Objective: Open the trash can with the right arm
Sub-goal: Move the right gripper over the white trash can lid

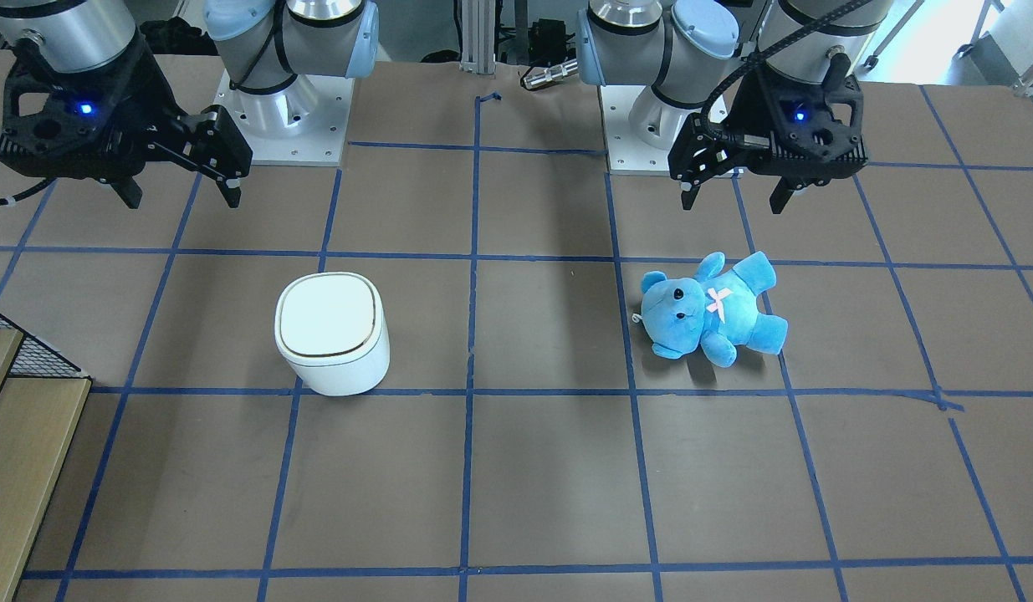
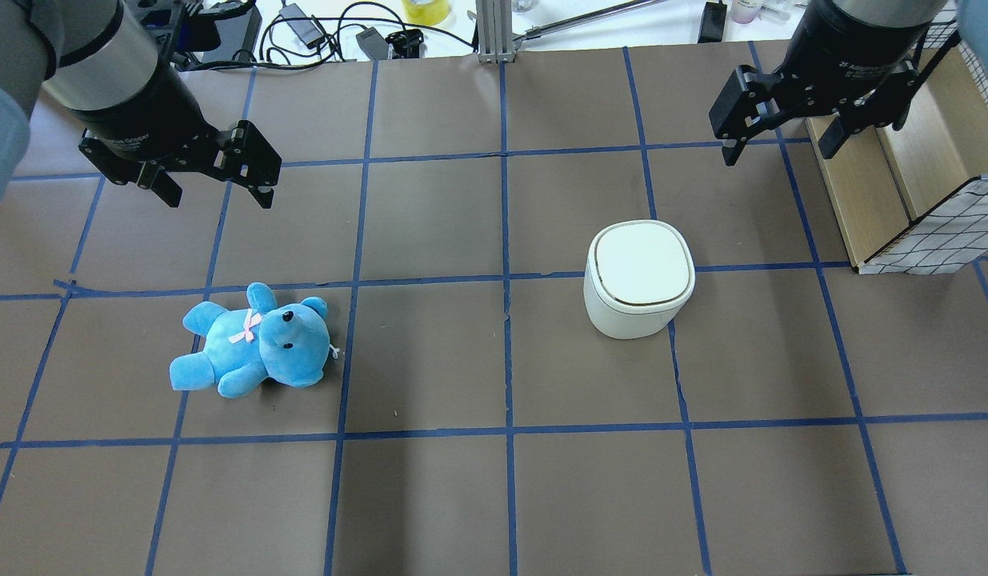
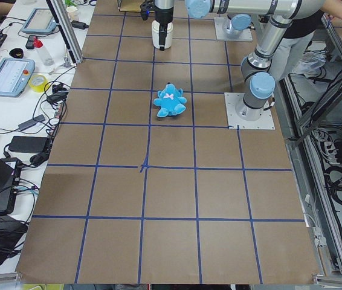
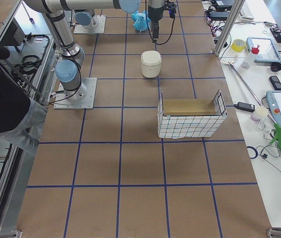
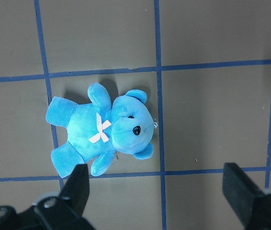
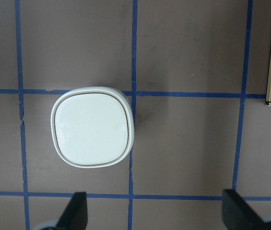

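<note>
The white trash can (image 1: 332,334) stands upright on the brown table with its flat, gold-rimmed lid shut; it also shows in the overhead view (image 2: 639,278) and the right wrist view (image 6: 92,127). My right gripper (image 1: 181,196) hangs open and empty above the table, behind the can and apart from it, toward the wooden box side (image 2: 780,152); its fingertips (image 6: 75,213) frame the bottom edge of the wrist view. My left gripper (image 2: 219,196) is open and empty, high above a blue teddy bear (image 2: 254,340).
The teddy (image 5: 102,134) lies on its back on the robot's left half. A wooden box with wire-mesh sides (image 2: 902,184) stands at the table's right edge, close to the right gripper. Cables and devices (image 2: 326,32) lie beyond the far edge.
</note>
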